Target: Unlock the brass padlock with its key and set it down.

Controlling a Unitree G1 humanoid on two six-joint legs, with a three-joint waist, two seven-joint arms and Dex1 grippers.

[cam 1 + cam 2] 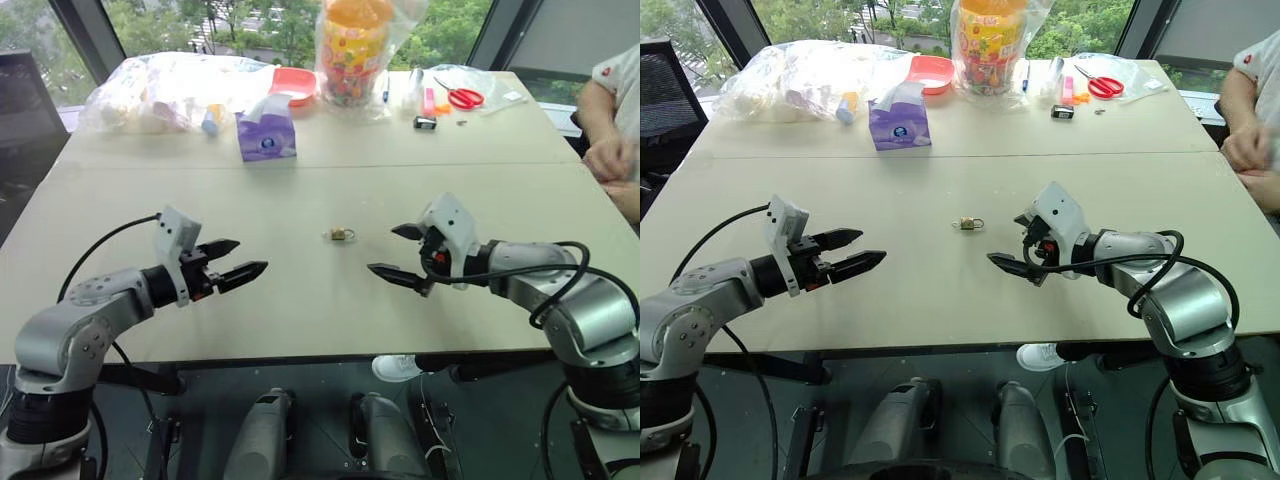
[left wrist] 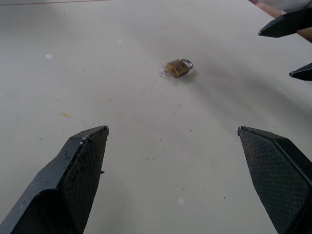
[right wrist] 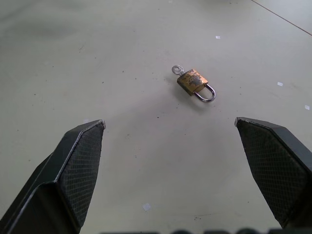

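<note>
The brass padlock (image 1: pixel 340 235) lies on its side on the beige table (image 1: pixel 300 310), midway between my two grippers and touching neither. A small silvery key head (image 3: pixel 176 69) sticks out of the lock's base, and the thin shackle (image 3: pixel 207 95) looks closed. My left gripper (image 1: pixel 250 255) hovers to the left of the lock, open and holding nothing. On the lock's right my right gripper (image 1: pixel 381 249) is also open and holds nothing. The left wrist view has the padlock (image 2: pixel 178 67) ahead of the open fingers (image 2: pixel 87 161). The right wrist view shows the padlock (image 3: pixel 193 82) just beyond the fingers (image 3: pixel 78 161).
At the table's far side stand a purple tissue box (image 1: pixel 266 135), clear plastic bags (image 1: pixel 170 90), a red bowl (image 1: pixel 293 85), a bagged snack jar (image 1: pixel 350 40) and red scissors (image 1: pixel 460 97). A person's arm (image 1: pixel 612 150) rests at the right edge. The table's front edge runs just below my grippers.
</note>
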